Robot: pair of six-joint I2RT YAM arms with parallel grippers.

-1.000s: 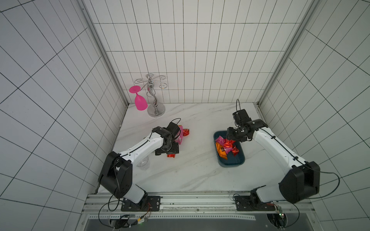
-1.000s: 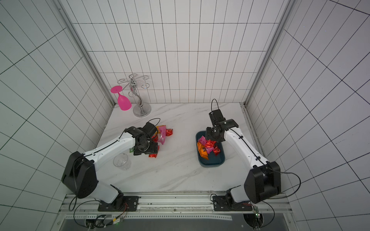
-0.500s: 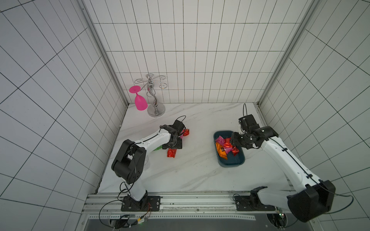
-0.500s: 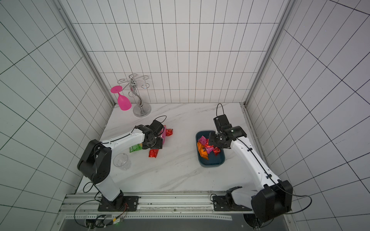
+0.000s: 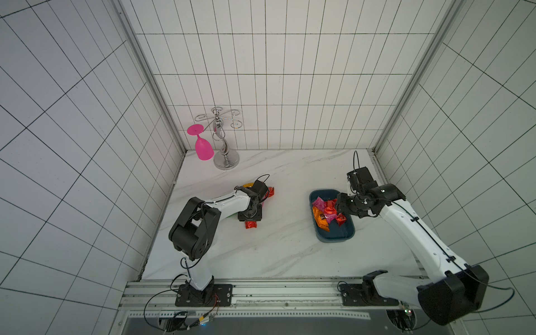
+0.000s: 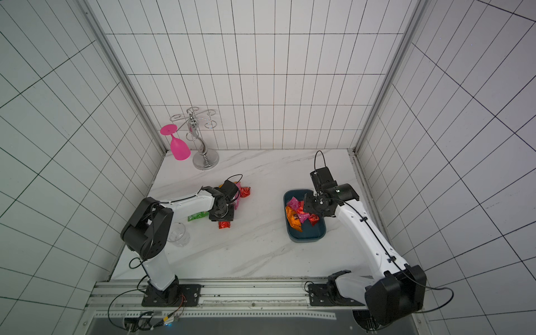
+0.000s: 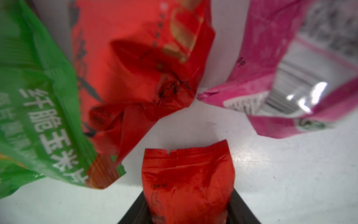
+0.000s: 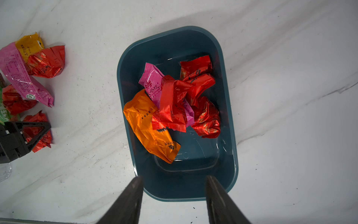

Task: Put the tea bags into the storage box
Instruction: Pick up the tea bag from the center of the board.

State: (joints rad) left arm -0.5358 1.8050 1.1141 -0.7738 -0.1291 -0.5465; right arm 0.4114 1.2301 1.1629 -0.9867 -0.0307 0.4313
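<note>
In a top view the storage box (image 5: pixel 336 235) sits on the table (image 5: pixel 275 255) with tea bags (image 5: pixel 326 213) inside, and the right end effector (image 5: pixel 340 203) is above it.

In the left wrist view the left end effector (image 7: pixel 190 211) pinches a red tea bag (image 7: pixel 188 174).

In the right wrist view the right end effector (image 8: pixel 174 194) is spread partway and empty over the storage box's (image 8: pixel 174 38) end. Loose tea bags (image 8: pixel 46 62) lie well apart from the box.

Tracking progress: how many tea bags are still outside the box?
5: one yellow, one pink and one red bunched together; another red beside the green bag; a third red between the fingers of the left claw. More may be hidden.
</note>
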